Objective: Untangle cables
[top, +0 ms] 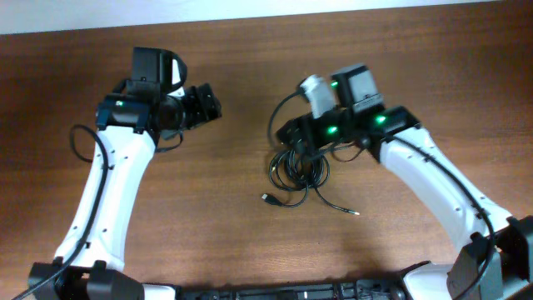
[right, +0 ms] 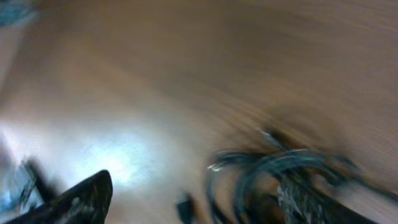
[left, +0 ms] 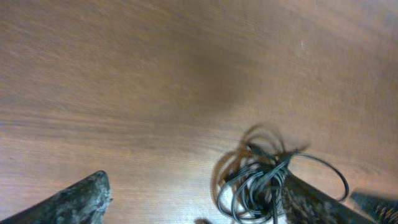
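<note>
The cables (top: 301, 167) lie as a bunch of thin black loops on the wooden table (top: 208, 200). One plug end (top: 268, 198) points left and another end (top: 356, 213) trails right. My right gripper (top: 292, 143) hangs at the bunch's upper left edge. In the blurred right wrist view it (right: 196, 183) is open, with the cables (right: 280, 165) by its right finger and a plug (right: 185, 208) between the fingers. My left gripper (top: 206, 104) is away to the left. It is open and empty (left: 196, 180), and its view shows the cables (left: 261, 183) ahead.
A thicker black wire (top: 279, 112) loops off the right arm above the bunch. The left arm's own wire (top: 79, 142) loops at the left. A pale wall edge (top: 250, 10) runs along the table's far side.
</note>
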